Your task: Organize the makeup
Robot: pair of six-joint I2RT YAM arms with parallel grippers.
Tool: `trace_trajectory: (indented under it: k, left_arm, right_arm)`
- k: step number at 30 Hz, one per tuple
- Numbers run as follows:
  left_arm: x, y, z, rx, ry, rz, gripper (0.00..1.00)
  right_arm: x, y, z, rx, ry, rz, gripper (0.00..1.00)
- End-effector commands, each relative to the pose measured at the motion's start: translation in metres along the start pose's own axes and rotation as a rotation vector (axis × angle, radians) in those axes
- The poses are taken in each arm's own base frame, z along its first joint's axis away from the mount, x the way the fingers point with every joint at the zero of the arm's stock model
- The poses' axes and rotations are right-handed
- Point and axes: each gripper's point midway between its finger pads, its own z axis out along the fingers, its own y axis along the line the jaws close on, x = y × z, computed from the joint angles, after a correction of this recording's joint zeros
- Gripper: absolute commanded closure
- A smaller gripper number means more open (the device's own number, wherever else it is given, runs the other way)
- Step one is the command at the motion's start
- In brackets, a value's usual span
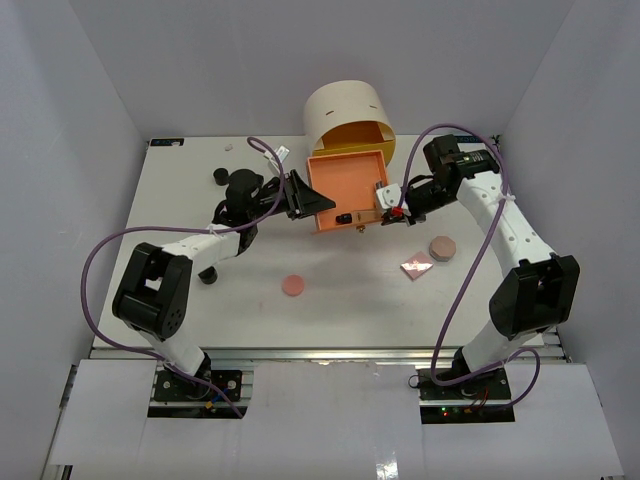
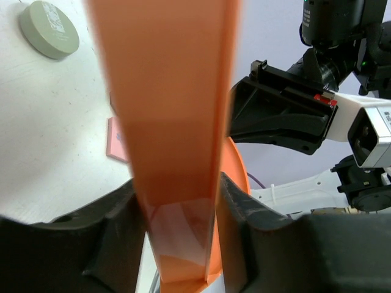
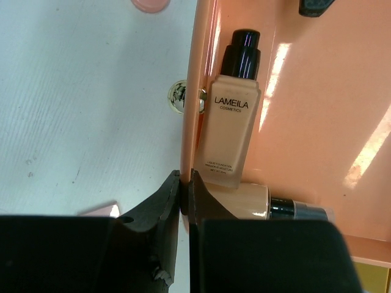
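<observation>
Noted right tool [image 3: 185,180] clenched on the thin front wall of the orange drawer [image 1: 348,185], just beside its metal knob [image 3: 177,97], arm folded in from the right; found left tool [image 2: 177,183] straddling the drawer's left wall with fingers [image 2: 244,226] close on both faces, cannot tell whether gripping. Logged white bench [image 1: 350,305] inside pale walls [image 1: 60,100], cream cylindrical box [image 1: 345,108] at the rear behind the drawer, foundation bottle [image 3: 231,122] lying flat in the drawer, pink round compact [image 1: 293,285], tan round compact [image 1: 442,247] and pink square palette [image 1: 416,265] out on the bench. Marked second bottle [image 3: 281,206] half hidden behind the right tool, dark item [image 3: 314,6] cut off at frame top.
</observation>
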Motion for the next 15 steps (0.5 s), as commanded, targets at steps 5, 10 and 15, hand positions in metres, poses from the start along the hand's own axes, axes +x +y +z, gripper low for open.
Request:
trace_trajectory:
  k: [5,10,15]
  left_arm:
    - [-0.001,-0.017,0.004,0.056,0.037,-0.068,0.75]
    - [-0.003,-0.021,0.004,0.066,0.032,-0.102,0.81]
    - [-0.007,-0.026,0.004,0.073,0.018,-0.115,0.82]
  right_arm:
    - [-0.029,-0.02,-0.013,0.115,-0.049,-0.097,0.78]
    - [-0.029,-0.019,-0.013,0.132,-0.051,-0.094,0.64]
    - [-0.031,-0.02,-0.014,0.156,-0.052,-0.089,0.48]
